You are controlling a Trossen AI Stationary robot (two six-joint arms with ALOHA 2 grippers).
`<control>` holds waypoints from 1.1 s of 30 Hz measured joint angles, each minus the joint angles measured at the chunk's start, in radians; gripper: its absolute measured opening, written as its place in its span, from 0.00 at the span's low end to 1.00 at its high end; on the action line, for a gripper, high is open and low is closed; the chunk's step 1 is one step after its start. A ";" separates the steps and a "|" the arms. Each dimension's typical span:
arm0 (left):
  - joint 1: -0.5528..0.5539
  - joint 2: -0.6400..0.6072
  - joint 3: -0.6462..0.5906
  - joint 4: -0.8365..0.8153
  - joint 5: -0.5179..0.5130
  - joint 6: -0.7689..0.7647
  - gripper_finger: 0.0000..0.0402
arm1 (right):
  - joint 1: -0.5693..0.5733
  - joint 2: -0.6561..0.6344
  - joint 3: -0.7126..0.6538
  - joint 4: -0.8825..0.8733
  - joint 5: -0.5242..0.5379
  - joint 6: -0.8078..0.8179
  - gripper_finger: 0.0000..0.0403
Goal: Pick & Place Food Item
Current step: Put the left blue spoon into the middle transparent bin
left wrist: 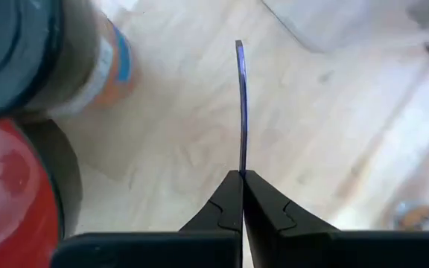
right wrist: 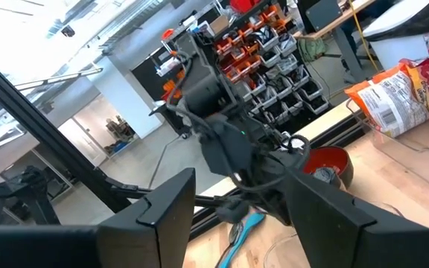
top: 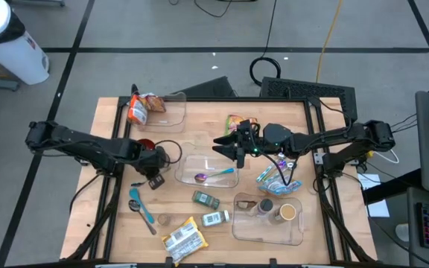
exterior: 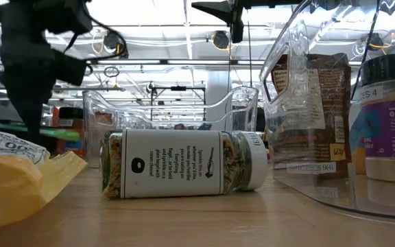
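Note:
My left gripper [top: 155,171] [left wrist: 241,176] points down at the table's left-middle, beside a red bowl [top: 146,144] [left wrist: 10,190], and is shut on a small thin dark packet [top: 156,182]. The left wrist view shows the packet [left wrist: 240,104] edge-on. A jar with a dark lid [left wrist: 28,52] stands beside the bowl. A clear tub [top: 207,170] at the centre holds a purple spoon [top: 213,176]. My right gripper [top: 228,147] [right wrist: 240,205] hangs open and level above that tub's far side, holding nothing. My left gripper pinches one end of the thin packet [left wrist: 241,165] between its two fingertips [left wrist: 226,197]. The fingers come from above, pointing steeply down. The packet sticks out below them toward the wood, seen edge-on; whether its free end [left wrist: 238,46] touches the table I cannot tell.
A chip bag [top: 141,108] lies in a far-left tub. Two spice jars [top: 205,199] [top: 216,218] and a yellow bar packet [top: 183,240] lie near the front, with a teal spoon and a metal spoon to their left. A front-right tub [top: 268,231] holds jars; packets [top: 274,177] lie beside it.

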 joint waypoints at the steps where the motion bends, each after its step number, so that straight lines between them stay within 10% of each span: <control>1: -0.002 0.000 0.024 -0.024 0.005 0.012 0.00 | 0.000 0.000 0.000 0.000 0.000 -0.003 0.49; 19: 0.049 0.043 0.575 -0.358 -0.040 0.271 0.00 | -0.012 -0.021 0.000 -0.011 -0.019 -0.064 0.49; 33: 0.161 0.428 0.909 -0.348 0.053 0.540 0.00 | -0.105 -0.233 -0.001 -0.327 -0.077 -0.133 0.49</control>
